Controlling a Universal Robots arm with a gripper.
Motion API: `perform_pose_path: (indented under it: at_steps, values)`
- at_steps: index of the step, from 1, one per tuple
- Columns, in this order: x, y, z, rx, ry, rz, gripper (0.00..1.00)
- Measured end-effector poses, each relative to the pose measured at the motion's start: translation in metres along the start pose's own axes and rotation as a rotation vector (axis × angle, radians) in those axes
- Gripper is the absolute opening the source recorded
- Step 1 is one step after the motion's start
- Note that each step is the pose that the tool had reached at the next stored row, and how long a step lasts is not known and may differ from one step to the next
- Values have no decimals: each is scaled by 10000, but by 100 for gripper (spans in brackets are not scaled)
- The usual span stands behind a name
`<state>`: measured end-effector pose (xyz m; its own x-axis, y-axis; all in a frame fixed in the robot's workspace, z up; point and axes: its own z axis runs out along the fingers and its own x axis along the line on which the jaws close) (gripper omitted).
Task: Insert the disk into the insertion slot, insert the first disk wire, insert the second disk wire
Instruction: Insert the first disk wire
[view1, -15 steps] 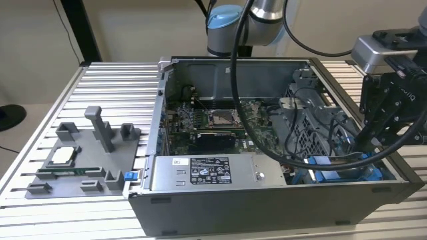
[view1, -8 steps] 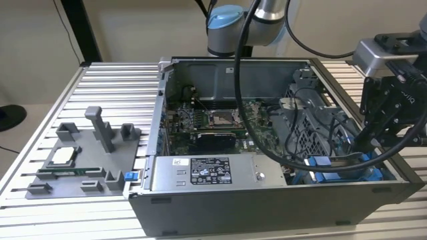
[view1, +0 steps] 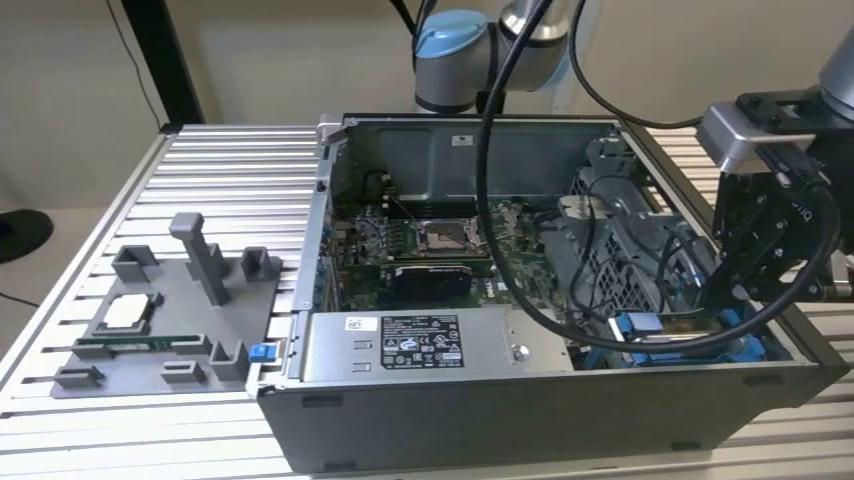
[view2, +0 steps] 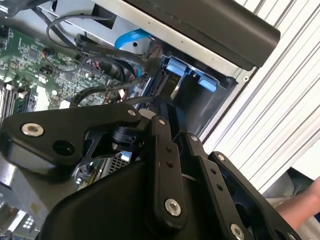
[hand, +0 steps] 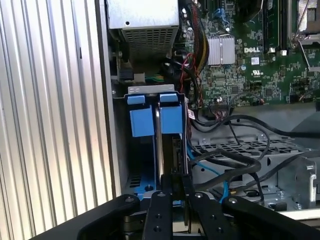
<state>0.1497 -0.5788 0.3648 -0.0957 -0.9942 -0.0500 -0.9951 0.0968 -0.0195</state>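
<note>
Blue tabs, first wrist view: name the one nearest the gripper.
The blue tab on the motherboard side; the gripper lines up with it. The other tab sits toward the ribbed table.

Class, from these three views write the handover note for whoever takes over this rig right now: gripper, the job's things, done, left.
Gripper: shut, tips at the blue frame of the disk; whether they pinch it is unclear.
Disk: standing in the insertion slot, at the corner of the case on the exterior view's right.
Done: disk in the slot; full seating cannot be told.
Left: both wire steps seem open; blue cable and black cables lie beside the slot.
</note>
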Motion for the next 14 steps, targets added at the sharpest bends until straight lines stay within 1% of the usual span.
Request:
perform_pose_path:
  at_steps: [4,14]
  values:
    - [-43,-16,63,0,0,0,0]
    - [-57,-21,67,-2,0,1,0]
